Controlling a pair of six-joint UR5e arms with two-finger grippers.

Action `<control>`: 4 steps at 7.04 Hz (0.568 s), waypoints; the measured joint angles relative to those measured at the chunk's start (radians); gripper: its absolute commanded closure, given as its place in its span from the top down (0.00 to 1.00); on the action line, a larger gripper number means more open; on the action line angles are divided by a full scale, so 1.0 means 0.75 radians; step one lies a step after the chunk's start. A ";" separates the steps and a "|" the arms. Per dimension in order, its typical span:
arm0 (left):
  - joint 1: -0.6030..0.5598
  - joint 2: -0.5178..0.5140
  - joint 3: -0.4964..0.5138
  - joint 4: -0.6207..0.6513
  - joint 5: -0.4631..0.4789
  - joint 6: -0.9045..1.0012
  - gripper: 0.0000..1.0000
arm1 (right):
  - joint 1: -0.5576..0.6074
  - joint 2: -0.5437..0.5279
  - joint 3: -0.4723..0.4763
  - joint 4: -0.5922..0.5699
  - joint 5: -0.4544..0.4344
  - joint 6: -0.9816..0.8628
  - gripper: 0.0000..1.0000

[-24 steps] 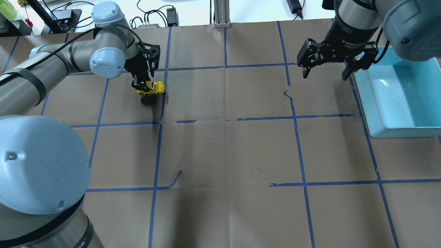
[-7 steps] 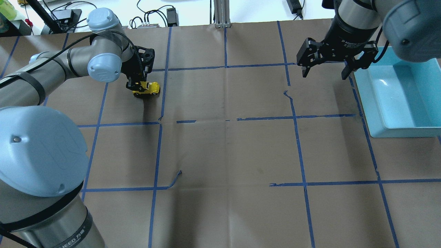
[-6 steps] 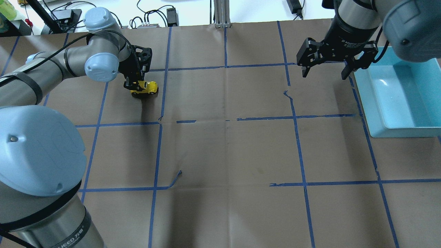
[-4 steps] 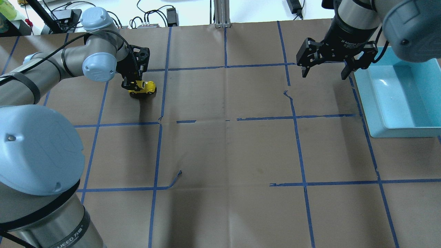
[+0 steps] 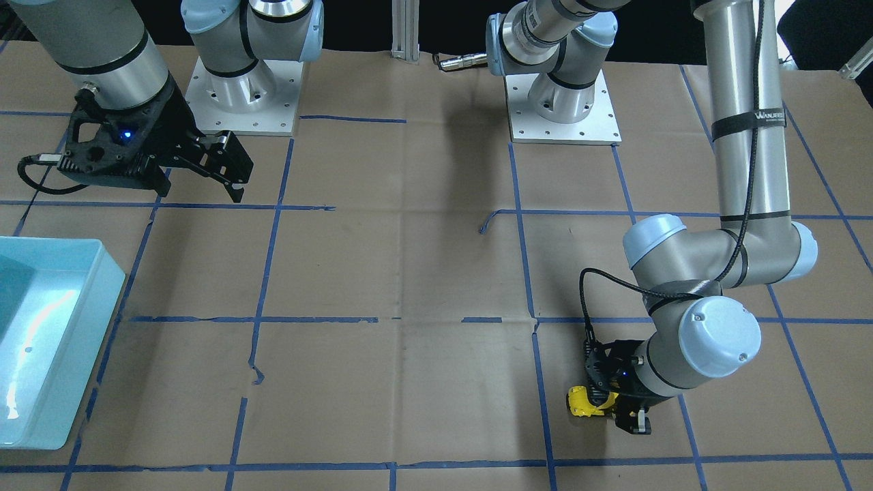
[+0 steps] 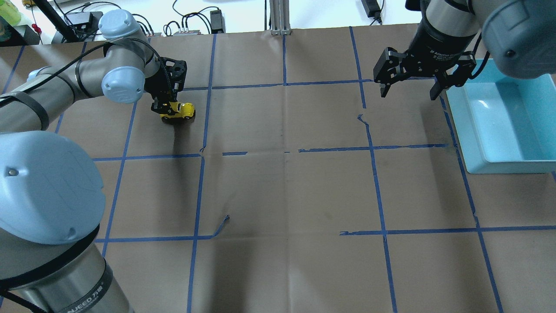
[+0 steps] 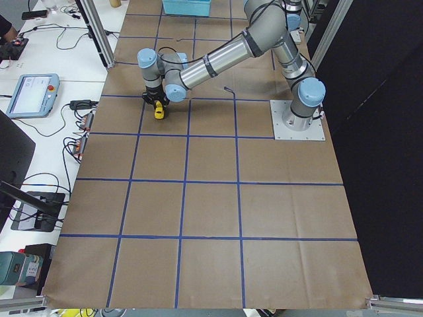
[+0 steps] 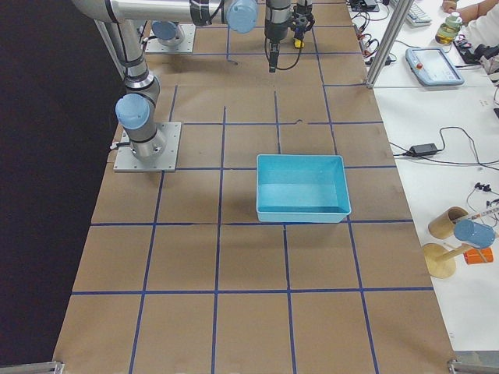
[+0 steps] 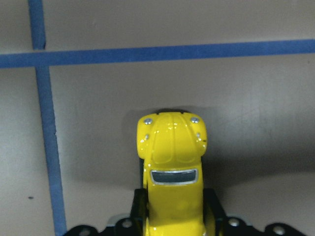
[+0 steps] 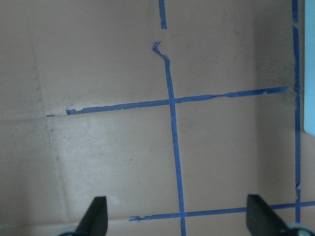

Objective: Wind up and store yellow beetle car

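Note:
The yellow beetle car (image 6: 178,111) sits with its wheels on the brown paper at the far left of the table. My left gripper (image 6: 164,109) is shut on its rear half, its nose pointing right in the overhead view. The car also shows in the front-facing view (image 5: 588,402), the exterior left view (image 7: 159,111) and the left wrist view (image 9: 173,167), gripped at the bottom edge. My right gripper (image 6: 408,92) is open and empty, hanging above the table beside the bin; its fingertips (image 10: 96,216) show in the right wrist view.
A light-blue bin (image 6: 504,121) stands at the right edge, also in the front-facing view (image 5: 41,341) and the exterior right view (image 8: 302,187). Blue tape lines (image 6: 284,83) grid the brown paper. Cables and power bricks lie beyond the far edge.
My left gripper has lowered the car to the paper and dragged it backward, leftward and slightly away, across the surface. The right arm has not moved.

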 measured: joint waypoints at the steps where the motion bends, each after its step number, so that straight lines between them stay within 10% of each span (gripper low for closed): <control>1: 0.012 0.000 0.002 0.001 -0.002 0.009 0.00 | 0.000 0.000 -0.001 -0.002 0.000 0.000 1.00; 4: 0.024 0.000 -0.002 0.001 -0.004 0.017 0.00 | 0.000 0.002 -0.002 -0.007 0.001 0.000 1.00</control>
